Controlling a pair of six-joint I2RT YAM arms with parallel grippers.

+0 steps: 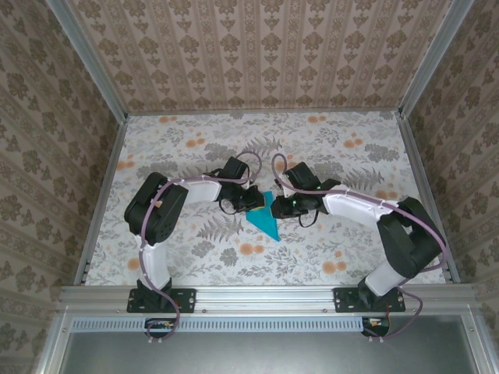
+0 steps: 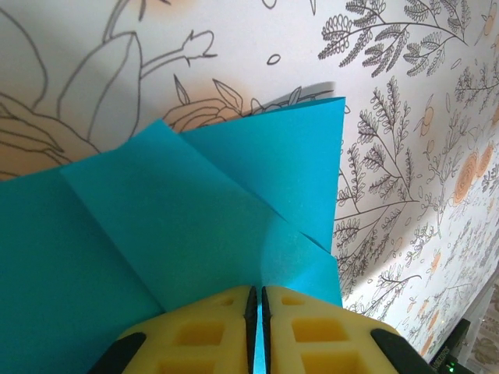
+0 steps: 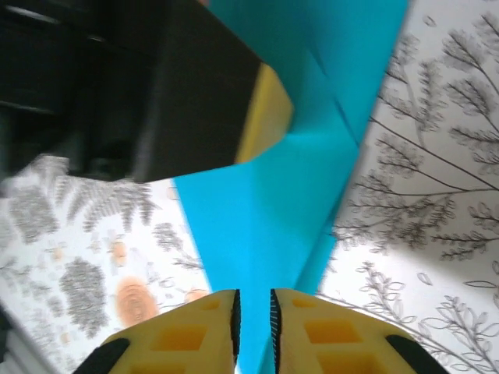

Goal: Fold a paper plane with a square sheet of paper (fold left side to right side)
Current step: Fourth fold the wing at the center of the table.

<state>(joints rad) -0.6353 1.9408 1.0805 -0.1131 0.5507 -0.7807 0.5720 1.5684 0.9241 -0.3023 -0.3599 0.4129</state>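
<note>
Top view: half-folded paper plane (image 1: 266,224) at centre frame on the bench (image 1: 351,156), between left fingers (image 1: 253,201) and right fingers (image 1: 275,206); could tear or crease askew if tugged in opposite directions. Left wrist view: left fingers at bottom centre, clenched on the paper's near edge; loose flaps could spring open. Right wrist view: right fingers at bottom centre, slightly parted astride the paper; gripping or not, cannot tell.

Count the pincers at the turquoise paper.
2. The left pincer is shut on the folded turquoise paper from the left; the right pincer sits at its opposite side. None seems hidden.
</note>
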